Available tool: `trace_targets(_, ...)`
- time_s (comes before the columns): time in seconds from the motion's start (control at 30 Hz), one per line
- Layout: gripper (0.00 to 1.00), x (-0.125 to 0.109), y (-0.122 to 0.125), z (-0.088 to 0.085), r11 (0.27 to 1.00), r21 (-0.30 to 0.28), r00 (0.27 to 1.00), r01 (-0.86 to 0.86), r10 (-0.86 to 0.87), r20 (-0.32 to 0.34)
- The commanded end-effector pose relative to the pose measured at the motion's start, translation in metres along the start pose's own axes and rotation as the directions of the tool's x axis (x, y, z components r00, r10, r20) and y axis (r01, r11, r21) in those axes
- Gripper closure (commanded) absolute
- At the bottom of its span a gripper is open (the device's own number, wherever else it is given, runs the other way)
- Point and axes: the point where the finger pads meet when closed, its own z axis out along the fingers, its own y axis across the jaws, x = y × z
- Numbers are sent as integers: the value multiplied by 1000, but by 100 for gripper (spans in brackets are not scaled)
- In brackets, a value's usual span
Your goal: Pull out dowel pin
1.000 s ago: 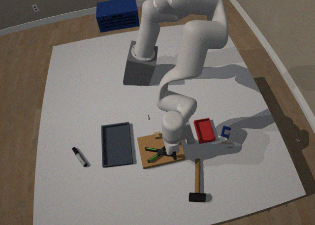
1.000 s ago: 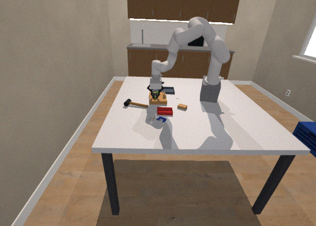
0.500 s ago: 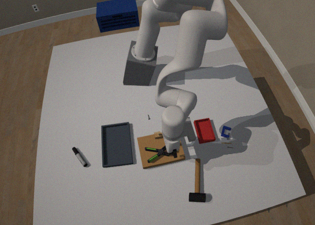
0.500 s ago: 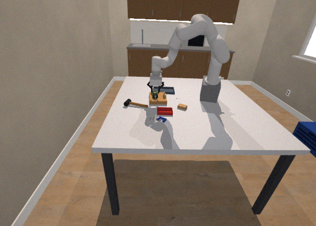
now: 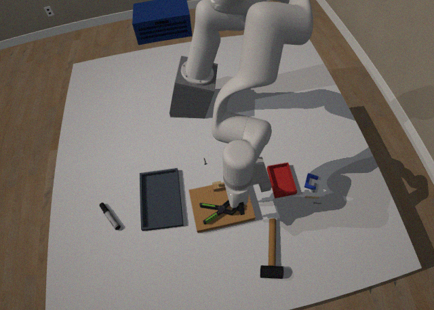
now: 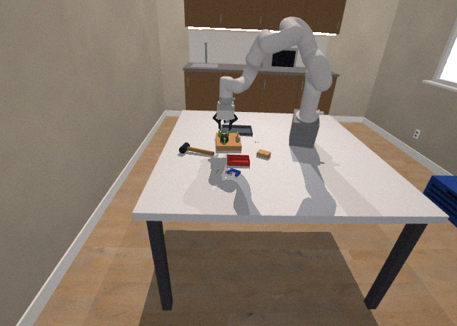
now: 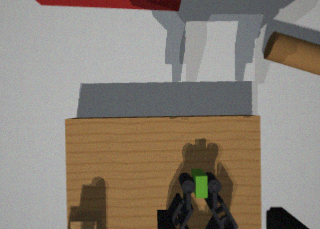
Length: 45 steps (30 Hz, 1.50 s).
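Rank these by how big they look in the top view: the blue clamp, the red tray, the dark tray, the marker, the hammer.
1. Dark tray
2. Red tray and hammer: too close to rank
3. Marker
4. Blue clamp

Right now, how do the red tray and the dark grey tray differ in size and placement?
The shallow red tray is smaller; the shallow dark grey tray is clearly larger. In the top view, the red tray lies right of the wooden board, the dark grey tray left of it. Both are rectangular, open-topped and upright on the white table.
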Motion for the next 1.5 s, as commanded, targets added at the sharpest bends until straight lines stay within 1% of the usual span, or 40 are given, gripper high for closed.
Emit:
trace_targets(0.0, 45, 0, 2, -6, 1000, -4, 1000, 0, 0, 0)
trace_targets(0.67, 45, -1, 2, -8, 1000, -4, 1000, 0, 0, 0)
trace_targets(0.7, 45, -6, 2, -7, 1000, -4, 1000, 1, -1, 1)
trace_targets(0.73, 45, -17, 3, -6, 1000, -4, 1000, 1, -1, 1)
trace_targets(0.83, 45, -66, 3, -2, 1000, -4, 1000, 2, -2, 2)
trace_targets(0.87, 45, -78, 2, 0, 1000, -4, 1000, 2, -2, 1)
trace_targets(0.9, 45, -83, 1, 0, 1000, -4, 1000, 2, -2, 1)
trace_targets(0.93, 45, -84, 1, 0, 1000, -4, 1000, 2, -2, 1)
trace_targets(0.97, 23, -84, 1, 0, 1000, -4, 1000, 2, -2, 1)
trace_targets(1.47, 23, -84, 1, 0, 1000, -4, 1000, 2, -2, 1)
